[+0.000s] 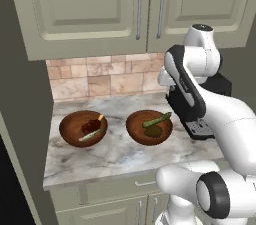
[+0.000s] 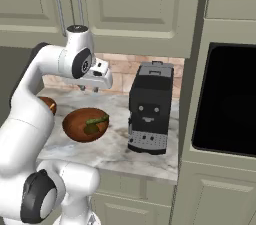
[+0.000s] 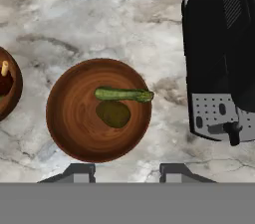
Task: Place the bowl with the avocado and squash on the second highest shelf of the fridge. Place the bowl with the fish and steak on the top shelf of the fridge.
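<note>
Hand [image 3: 124, 170] hangs spread and empty above the bowl [image 3: 74, 118] holding avocado [image 3: 113, 114] and squash [image 3: 123, 94] on the worktop [image 3: 99, 24], seemingly lined up to descend; coffee machine [image 3: 224, 54] beside.

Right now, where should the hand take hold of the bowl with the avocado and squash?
Probably the rim of the bowl, from straight above, on its right side, by the squash's end: the hand hovers overhead, fingers apart.
</note>
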Motion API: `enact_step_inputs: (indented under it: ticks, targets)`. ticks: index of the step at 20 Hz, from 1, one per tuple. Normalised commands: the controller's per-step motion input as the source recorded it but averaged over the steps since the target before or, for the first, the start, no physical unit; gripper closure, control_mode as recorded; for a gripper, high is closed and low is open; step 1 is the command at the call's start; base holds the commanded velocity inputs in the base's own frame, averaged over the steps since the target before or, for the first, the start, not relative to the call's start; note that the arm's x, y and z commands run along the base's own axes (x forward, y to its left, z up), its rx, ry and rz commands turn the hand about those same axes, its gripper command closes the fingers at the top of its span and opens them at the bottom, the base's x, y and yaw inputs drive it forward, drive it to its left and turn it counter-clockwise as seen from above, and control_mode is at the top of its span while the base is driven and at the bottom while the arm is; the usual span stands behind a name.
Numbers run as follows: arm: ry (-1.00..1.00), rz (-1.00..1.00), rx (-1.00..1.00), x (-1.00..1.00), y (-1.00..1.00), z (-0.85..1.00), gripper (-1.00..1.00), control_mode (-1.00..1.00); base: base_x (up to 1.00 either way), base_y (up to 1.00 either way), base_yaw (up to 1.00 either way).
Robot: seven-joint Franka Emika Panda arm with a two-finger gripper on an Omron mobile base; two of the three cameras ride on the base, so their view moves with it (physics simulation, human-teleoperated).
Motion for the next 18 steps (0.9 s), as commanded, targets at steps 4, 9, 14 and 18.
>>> enact_step_inputs:
  ticks: [4,9,14,18]
  targets:
    - [0.01,0.0,0.0,-0.21,0.15,-0.14,-1.0,-1.0,0.0,0.0,0.0]
    - [0.13,-0.06,-0.01,-0.35,0.02,-0.96,-1.0,-1.0,0.0,0.0,0.0]
    - [0.08,-0.15,0.0,-0.04,0.11,-0.95,-1.0,-1.0,0.0,0.0,0.0]
    - [0.0,-0.12,0.04,0.01,0.34,-0.8,-1.0,-1.0,0.0,0.0,0.0]
